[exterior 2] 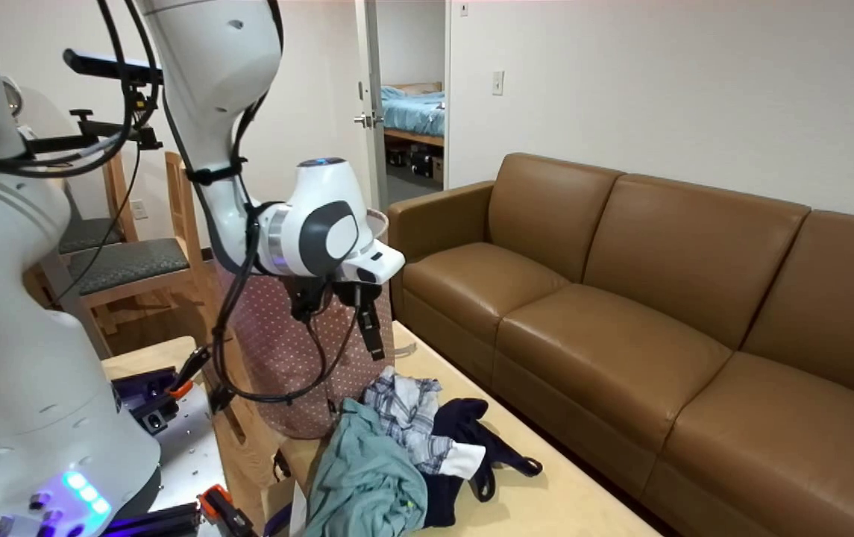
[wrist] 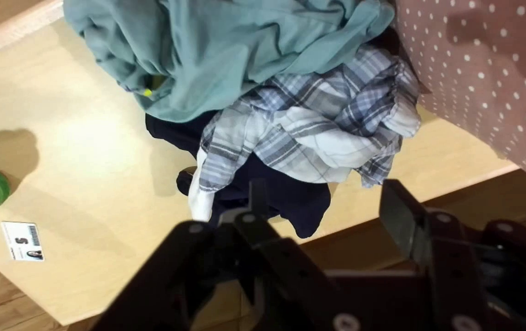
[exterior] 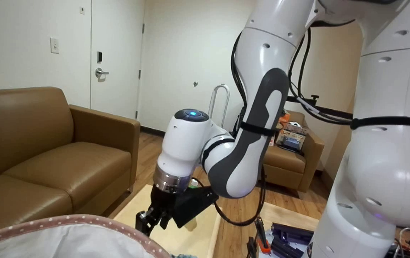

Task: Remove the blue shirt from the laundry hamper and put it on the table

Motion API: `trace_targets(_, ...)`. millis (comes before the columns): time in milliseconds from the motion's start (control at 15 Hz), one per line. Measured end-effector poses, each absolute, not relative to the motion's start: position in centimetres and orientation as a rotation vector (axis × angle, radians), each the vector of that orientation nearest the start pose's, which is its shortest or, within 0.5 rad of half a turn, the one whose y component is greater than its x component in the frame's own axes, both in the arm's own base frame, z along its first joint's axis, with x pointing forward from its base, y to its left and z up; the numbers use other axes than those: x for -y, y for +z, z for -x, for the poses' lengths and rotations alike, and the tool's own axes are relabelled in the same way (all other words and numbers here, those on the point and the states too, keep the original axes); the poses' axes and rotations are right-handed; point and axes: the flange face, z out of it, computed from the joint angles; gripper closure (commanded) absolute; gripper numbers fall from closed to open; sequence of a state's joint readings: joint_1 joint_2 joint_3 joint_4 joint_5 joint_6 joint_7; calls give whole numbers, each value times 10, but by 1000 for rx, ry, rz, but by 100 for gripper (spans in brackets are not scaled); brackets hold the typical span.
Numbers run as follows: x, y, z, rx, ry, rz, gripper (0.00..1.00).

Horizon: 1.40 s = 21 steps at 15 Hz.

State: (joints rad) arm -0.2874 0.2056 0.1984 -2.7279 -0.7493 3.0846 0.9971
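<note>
One blue shirt [wrist: 235, 50]: out of the hamper [wrist: 492, 87], heaped on the table [wrist: 106, 230], overlapping plaid cloth [wrist: 318, 128].
Gripper [wrist: 322, 197]: spread apart, holding nothing.
Hamper to table: apparently complete, save backing away.

Dusty teal shirt [wrist: 235, 50], white-dotted pink hamper [wrist: 501, 76], plaid garment [wrist: 313, 131], navy garment [wrist: 297, 197], pale yellow table [wrist: 97, 170].

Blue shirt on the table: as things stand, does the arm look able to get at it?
Probably yes: in the wrist view the blue shirt lies over part of the plaid garment with nothing seen covering it, and the jaws stand open and empty. The laundry hamper beside it might crowd one side.
</note>
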Motion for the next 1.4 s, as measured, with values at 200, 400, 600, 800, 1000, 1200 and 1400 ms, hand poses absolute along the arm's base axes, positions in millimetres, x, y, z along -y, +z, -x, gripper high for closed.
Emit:
trace_targets(200, -22, 182, -381, -402, -272, 3094, 0)
trace_targets(400, -24, 203, -390, -233, -346, 3127, 0)
trace_targets(600, -38, 222, -398, -36, -407, 3143, 0)
trace_targets(800, -55, 233, -405, 121, -356, 3169, 0)
trace_targets(1000, -70, 254, -416, 205, -239, 3174, 0)
trace_targets(1200, -71, 306, -425, 191, -186, 3171, 0)
trace_targets(1400, -61, 378, -424, 147, -210, 3173, 0)
